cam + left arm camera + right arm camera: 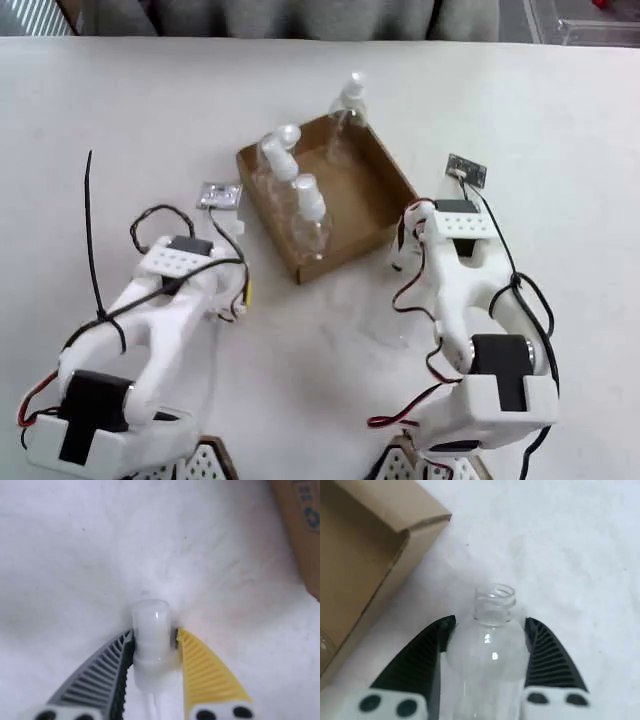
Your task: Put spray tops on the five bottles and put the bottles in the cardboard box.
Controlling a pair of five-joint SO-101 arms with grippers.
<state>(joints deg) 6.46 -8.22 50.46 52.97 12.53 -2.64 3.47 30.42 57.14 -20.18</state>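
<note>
Corrugated brown card forms the shallow, open cardboard box [372, 195], set at an angle in the middle of the matt white worktop [300, 90]. Inside it are four capped bottles [310, 215] of clear, glossy plastic, each fitted with a white spray head. One is at the far corner and three are close together along the wall nearer the left arm [150, 310].

The left claw [153, 635] is clenched on a loose spray top [150, 645], a smooth, translucent white cylinder with a thin tube trailing back between the fingers. One ribbed finger is grey [100, 675], the other yellow [207, 672]. The spray top is held over bare worktop, with a wall of the cardboard box [300, 530] nearby.

The right claw [490, 622] is closed around the rounded shoulder of an uncapped bottle [487, 652], its black ribbed fingers [547, 655] pressing on either side. This bottle is transparent and shiny, with a short threaded neck [494, 602] left open at the mouth. It is held just beside a corner of the cardboard box [415, 510], not touching it, where a folded flap shows the plain brown surface.
</note>
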